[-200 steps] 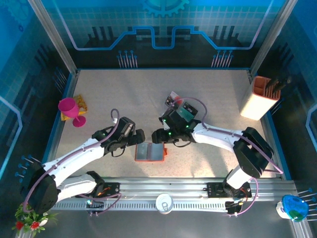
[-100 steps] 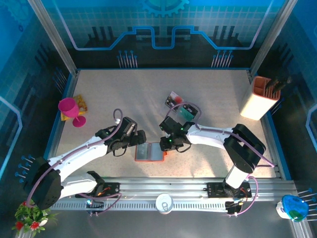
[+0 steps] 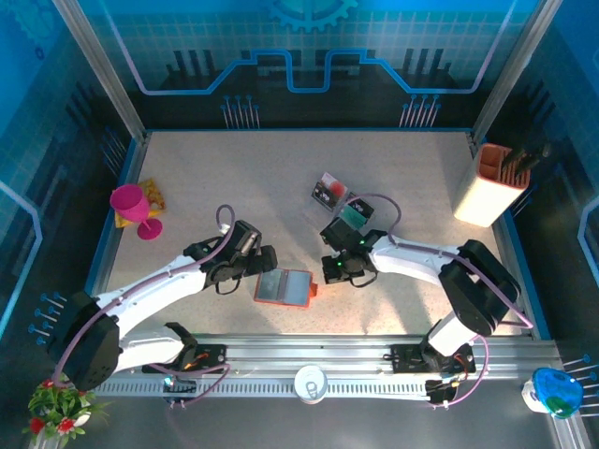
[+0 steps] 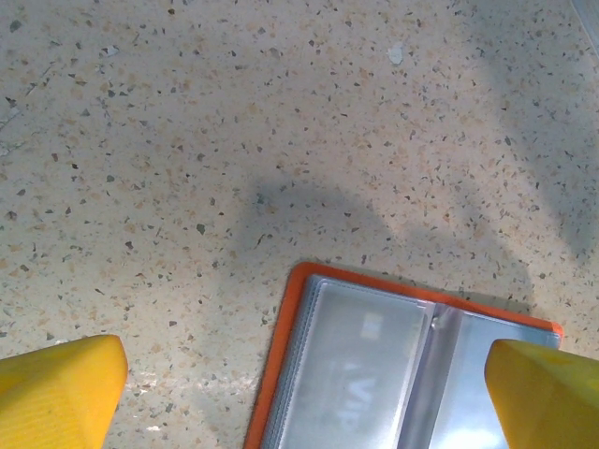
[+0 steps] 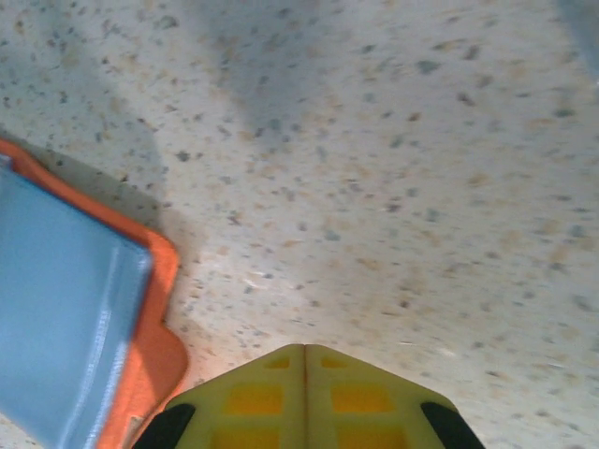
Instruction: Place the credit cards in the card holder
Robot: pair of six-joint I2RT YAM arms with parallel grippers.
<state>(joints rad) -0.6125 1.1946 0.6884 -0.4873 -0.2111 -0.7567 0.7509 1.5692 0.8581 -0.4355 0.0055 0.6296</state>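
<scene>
Retreat: right gripper (image 5: 304, 354) (shut, seemingly empty) has left the card holder (image 3: 284, 287).

left arm (image 3: 150, 285), right arm (image 3: 416, 257): white links, black joints. Lilac cables (image 3: 221, 217) loop along each. Green lights (image 3: 329, 276) at right wrist. left gripper (image 4: 304, 393) fingers (image 4: 56, 388): yellow wedges. right gripper (image 5: 304, 363): yellow, square recesses, black corner patches.

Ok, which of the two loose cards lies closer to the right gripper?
The teal card, just behind the right gripper. The card with the red blob lies farther back and further from it.
</scene>
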